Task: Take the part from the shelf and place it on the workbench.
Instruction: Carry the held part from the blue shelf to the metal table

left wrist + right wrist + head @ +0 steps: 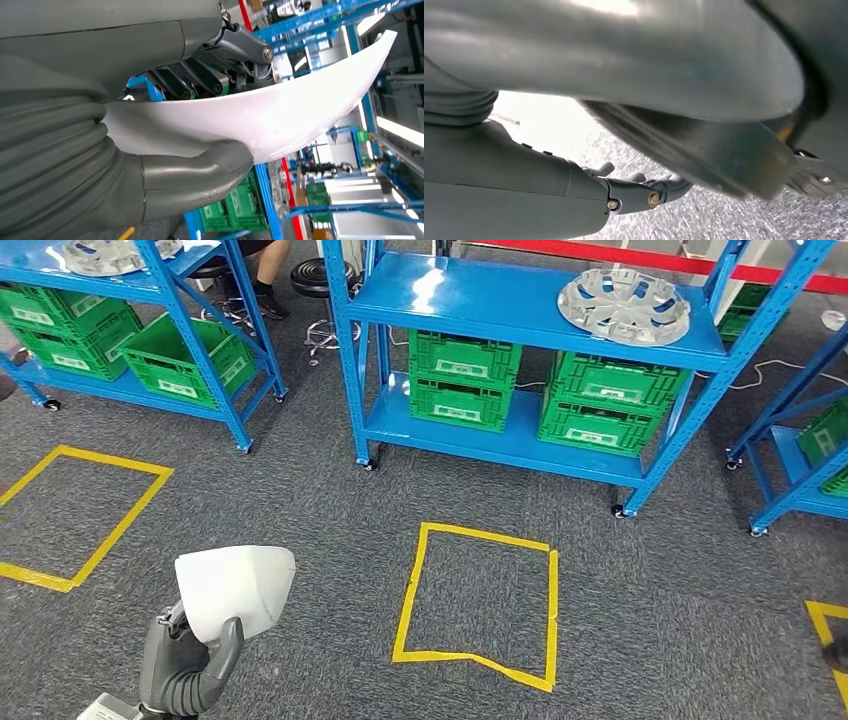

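In the head view, my left hand (185, 670) is at the lower left, above the grey carpet, and grips a white curved plastic part (235, 590) that stands up out of it. From the left wrist view the same white part (280, 120) lies across the picture. The grey thumb (200, 175) presses one face and the dark fingers (200, 80) press the other. My right hand (639, 192) hangs low beside dark body parts, its dark fingers stretched out over the carpet with nothing in them.
A blue wheeled shelf (530, 310) stands ahead, carrying a silver wheel cover (625, 305) and green crates (465, 380). Another blue shelf (150, 300) is at the left. Yellow tape squares (480, 590) mark the floor. A stool (320, 280) and a person's leg (265, 280) are behind the shelves.
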You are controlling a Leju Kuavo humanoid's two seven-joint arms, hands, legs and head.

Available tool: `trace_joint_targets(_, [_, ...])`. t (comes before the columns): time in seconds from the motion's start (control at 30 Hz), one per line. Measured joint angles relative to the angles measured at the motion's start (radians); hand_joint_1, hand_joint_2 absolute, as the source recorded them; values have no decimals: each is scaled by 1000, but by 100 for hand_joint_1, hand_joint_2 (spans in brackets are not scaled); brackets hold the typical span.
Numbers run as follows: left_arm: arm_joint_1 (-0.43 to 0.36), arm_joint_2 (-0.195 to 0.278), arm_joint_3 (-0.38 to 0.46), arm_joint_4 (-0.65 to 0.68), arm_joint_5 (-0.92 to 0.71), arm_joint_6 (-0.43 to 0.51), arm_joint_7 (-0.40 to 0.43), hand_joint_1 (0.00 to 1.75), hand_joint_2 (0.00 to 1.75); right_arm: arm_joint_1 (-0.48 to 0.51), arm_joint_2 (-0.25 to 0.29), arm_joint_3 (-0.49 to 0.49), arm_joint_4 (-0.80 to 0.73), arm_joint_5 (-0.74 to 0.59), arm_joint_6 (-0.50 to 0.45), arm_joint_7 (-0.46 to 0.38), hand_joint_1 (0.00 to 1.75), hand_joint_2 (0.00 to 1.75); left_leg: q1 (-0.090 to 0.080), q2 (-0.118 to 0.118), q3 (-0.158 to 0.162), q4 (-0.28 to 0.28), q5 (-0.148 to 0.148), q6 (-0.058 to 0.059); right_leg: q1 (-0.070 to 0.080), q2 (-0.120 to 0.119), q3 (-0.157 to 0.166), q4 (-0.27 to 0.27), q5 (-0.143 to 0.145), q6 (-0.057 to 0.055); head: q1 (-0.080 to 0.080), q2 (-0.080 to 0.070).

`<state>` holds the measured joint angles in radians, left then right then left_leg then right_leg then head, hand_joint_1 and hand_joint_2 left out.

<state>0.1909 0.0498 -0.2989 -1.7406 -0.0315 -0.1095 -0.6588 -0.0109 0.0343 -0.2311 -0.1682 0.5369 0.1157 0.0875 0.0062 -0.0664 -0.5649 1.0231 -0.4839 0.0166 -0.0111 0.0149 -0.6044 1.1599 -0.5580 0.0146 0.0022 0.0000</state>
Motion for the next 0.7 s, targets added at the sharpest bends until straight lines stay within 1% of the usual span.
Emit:
trace_joint_targets(0.03, [-1, 0, 0, 0, 7, -4, -1, 175, 175, 1, -1, -1, 0, -3, 0, 1, 0, 0, 0, -11, -2, 4, -1, -5, 0, 18, 29, -62, 24, -1, 0, 0])
trace_joint_targets(0.07, [-2, 0, 0, 0, 17, -10, -3, 175, 175, 1, -2, -1, 0, -7, -2, 1, 0, 0, -1, -21, -5, 7, -1, -12, 0, 31, 49, -107, 38, -3, 0, 0])
trace_joint_targets(0.1, [-3, -1, 0, 0, 29, -19, -5, 175, 175, 2, -2, -3, 0, -11, -5, -1, 0, 0, -1, -30, -9, 8, 0, -19, 1, 39, 57, -126, 41, -7, 0, 0])
trace_joint_targets(0.13, [-5, -1, 0, 0, 38, -27, -6, 175, 175, 1, -2, -5, 0, -17, -8, -2, 0, 0, -1, -39, -12, 6, 2, -26, 5, 36, 57, -127, 40, -13, 1, 0])
trace_joint_targets(0.17, [-6, 0, 0, 0, 43, -34, -7, 175, 175, 0, -2, -9, 0, -23, -11, -4, 0, 0, 1, -47, -16, 4, 5, -33, 5, 26, 56, -129, 43, -21, 1, 0])
trace_joint_targets(0.2, [-6, 0, -1, 0, 42, -37, -7, 175, 175, -1, -2, -14, 0, -26, -13, -3, 0, 0, 2, -47, -19, 5, 5, -39, 5, 15, 57, -133, 47, -29, 1, 0])
trace_joint_targets(0.23, [-6, 0, -1, 0, 39, -38, -6, 175, 175, -2, -3, -17, 0, -24, -12, 0, 0, 0, 2, -34, -27, 17, -4, -44, 4, 5, 57, -136, 50, -37, -1, 0])
trace_joint_targets(0.27, [-7, 0, -1, 0, 36, -38, -6, 175, 175, -2, -2, -19, 0, -19, -9, 4, 0, 0, 1, -12, -43, 49, -25, -49, 2, -7, 57, -140, 52, -44, -3, 0])
trace_joint_targets(0.3, [-8, 1, -2, 0, 33, -37, -6, 175, 175, -2, -2, -20, 0, -11, -4, 8, 0, 0, 1, 16, -66, 102, -58, -52, 2, -19, 56, -142, 53, -48, -5, 0])
trace_joint_targets(0.33, [-9, 0, -2, 0, 32, -34, -6, 175, 175, 0, -2, -20, 0, -3, 1, 11, 0, 0, 0, 39, -97, 169, -95, -56, 3, -30, 55, -142, 53, -51, -7, 0])
trace_joint_targets(0.37, [-8, 0, -3, 0, 32, -30, -8, 175, 175, 2, -1, -20, 0, 3, 4, 12, 0, 0, 1, 51, -125, 233, -124, -59, 4, -44, 54, -142, 53, -52, -7, 0])
trace_joint_targets(0.4, [-5, 0, -3, -1, 32, -25, -10, 175, 175, 4, -1, -20, 0, 7, 6, 12, 0, 0, 2, 57, -142, 274, -136, -61, 5, -56, 54, -142, 53, -52, -7, 0])
trace_joint_targets(0.43, [0, 0, -4, -4, 33, -19, -14, 175, 175, 5, -1, -20, 0, 9, 6, 11, 0, 0, 3, 60, -139, 277, -128, -61, 5, -69, 54, -141, 52, -52, -7, 0])
trace_joint_targets(0.47, [6, 0, -4, -10, 33, -14, -17, 175, 175, 5, -1, -20, 0, 10, 6, 9, 0, 0, 3, 65, -116, 239, -103, -61, 5, -80, 55, -141, 52, -51, -7, 0])
trace_joint_targets(0.5, [11, 0, -4, -18, 33, -11, -20, 175, 175, 4, -1, -20, 0, 11, 6, 8, 0, 0, 3, 78, -77, 171, -70, -58, 5, -91, 57, -141, 51, -49, -8, 0])
trace_joint_targets(0.53, [14, 1, -4, -26, 33, -8, -23, 175, 175, 4, -1, -20, 0, 12, 5, 6, 0, 0, 0, 99, -37, 97, -44, -53, 7, -101, 59, -140, 49, -46, -8, 0])
trace_joint_targets(0.57, [17, 1, -4, -33, 33, -7, -25, 175, 175, 3, -1, -20, 0, 14, 4, 4, 0, 0, -2, 115, -8, 40, -26, -47, 10, -110, 61, -139, 46, -41, -7, 0])
trace_joint_targets(0.6, [17, 2, -4, -38, 34, -6, -27, 175, 175, 3, -1, -20, 0, 17, 4, 3, 0, 0, -4, 125, 7, 8, -19, -40, 12, -119, 63, -138, 45, -36, -6, 0])
trace_joint_targets(0.63, [18, 3, -4, -41, 36, -6, -27, 175, 175, 2, -1, -20, 0, 20, 4, 3, 0, 0, -7, 124, 8, -2, -20, -33, 14, -127, 65, -139, 44, -30, -6, 0])
trace_joint_targets(0.67, [18, 4, -4, -42, 39, -6, -27, 175, 175, 0, -1, -20, 0, 21, 3, 3, 0, 0, -7, 112, 5, -3, -17, -26, 14, -136, 67, -140, 44, -24, -5, 0])
trace_joint_targets(0.7, [18, 6, -4, -41, 44, -7, -27, 175, 175, -2, -1, -20, 0, 19, 2, 4, 0, 0, -6, 101, 6, -6, -14, -20, 12, -139, 69, -139, 42, -17, -6, 0])
